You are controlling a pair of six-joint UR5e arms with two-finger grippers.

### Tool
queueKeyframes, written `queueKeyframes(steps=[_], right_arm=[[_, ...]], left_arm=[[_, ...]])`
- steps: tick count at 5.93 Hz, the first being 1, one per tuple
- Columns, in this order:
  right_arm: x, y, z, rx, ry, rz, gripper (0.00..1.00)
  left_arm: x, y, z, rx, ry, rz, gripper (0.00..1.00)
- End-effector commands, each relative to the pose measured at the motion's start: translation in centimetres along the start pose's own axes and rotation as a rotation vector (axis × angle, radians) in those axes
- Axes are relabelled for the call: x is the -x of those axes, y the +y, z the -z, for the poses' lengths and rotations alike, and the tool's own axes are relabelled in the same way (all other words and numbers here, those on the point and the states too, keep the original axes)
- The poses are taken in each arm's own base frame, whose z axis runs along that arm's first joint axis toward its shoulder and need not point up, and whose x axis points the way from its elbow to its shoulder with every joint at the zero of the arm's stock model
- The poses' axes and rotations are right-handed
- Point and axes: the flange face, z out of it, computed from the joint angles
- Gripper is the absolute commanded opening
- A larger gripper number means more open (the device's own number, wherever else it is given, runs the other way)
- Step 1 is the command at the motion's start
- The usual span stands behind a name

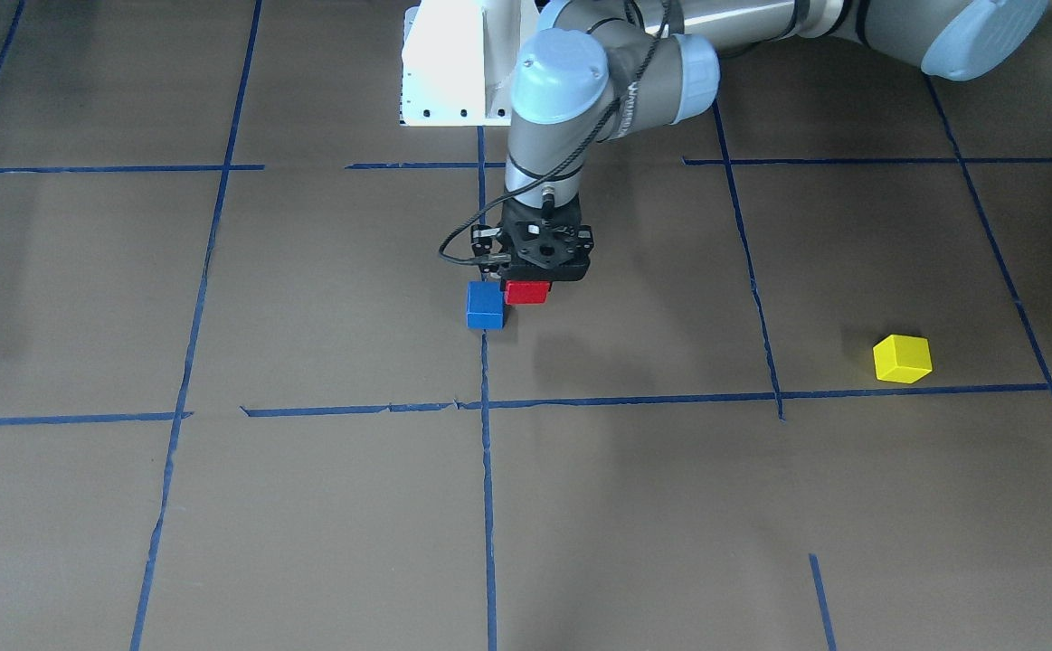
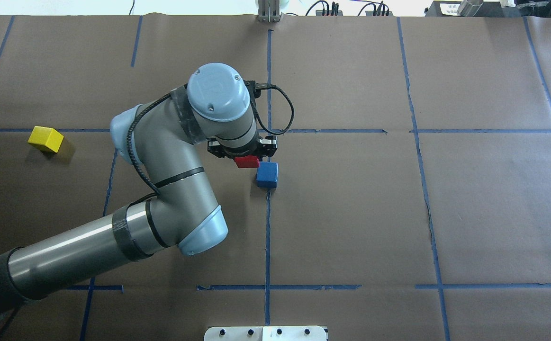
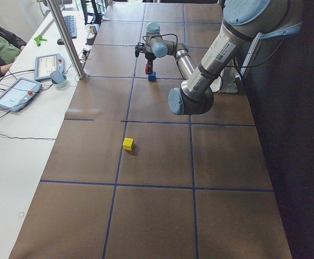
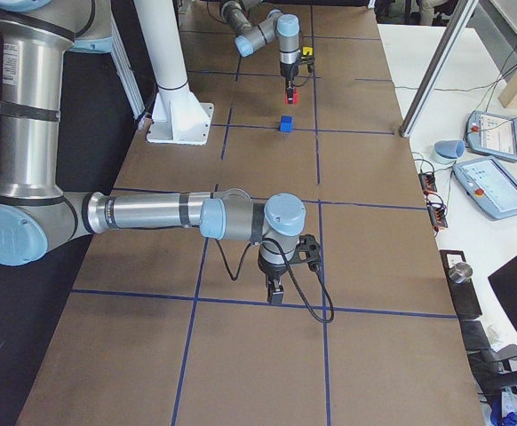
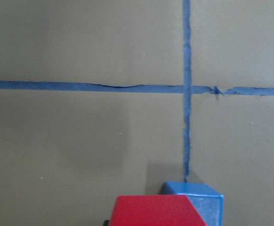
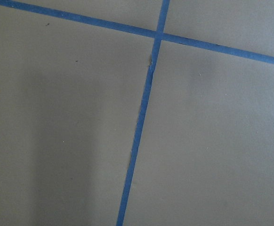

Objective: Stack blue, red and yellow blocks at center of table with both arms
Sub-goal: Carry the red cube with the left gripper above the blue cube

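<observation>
My left gripper (image 1: 533, 280) is shut on the red block (image 1: 526, 293) and holds it just above the table near the centre. The blue block (image 1: 485, 305) lies on the table right beside it, on a blue tape line; in the left wrist view the red block (image 5: 156, 211) partly covers the blue block (image 5: 202, 201). The yellow block (image 1: 902, 358) lies alone far out on the robot's left side (image 2: 45, 139). My right gripper (image 4: 276, 291) shows only in the exterior right view, pointing down over bare table; I cannot tell whether it is open or shut.
Blue tape lines (image 2: 267, 227) divide the brown table into squares. The white robot base plate (image 1: 453, 68) stands at the robot's edge. A metal pole (image 4: 432, 80) and tablets (image 4: 489, 186) are on the side bench beyond the far edge.
</observation>
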Motion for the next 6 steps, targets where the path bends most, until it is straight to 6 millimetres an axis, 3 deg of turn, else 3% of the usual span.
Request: queueKeyframes(steps=[1,3,6], right_arm=[[0.0,0.0,0.0,0.000,0.000,-0.005,1.00],[0.0,0.0,0.0,0.000,0.000,-0.005,1.00],[0.0,0.0,0.1,-0.001,0.000,-0.004,1.00]], left_arm=[[-2.8,1.5,-2.3,0.002,-0.031,-0.027,0.06],[-3.2,3.5,-3.8,0.031,-0.042,-0.051,0.07],[-3.3,3.3,-3.7,0.030,-0.035,-0.084,0.07]])
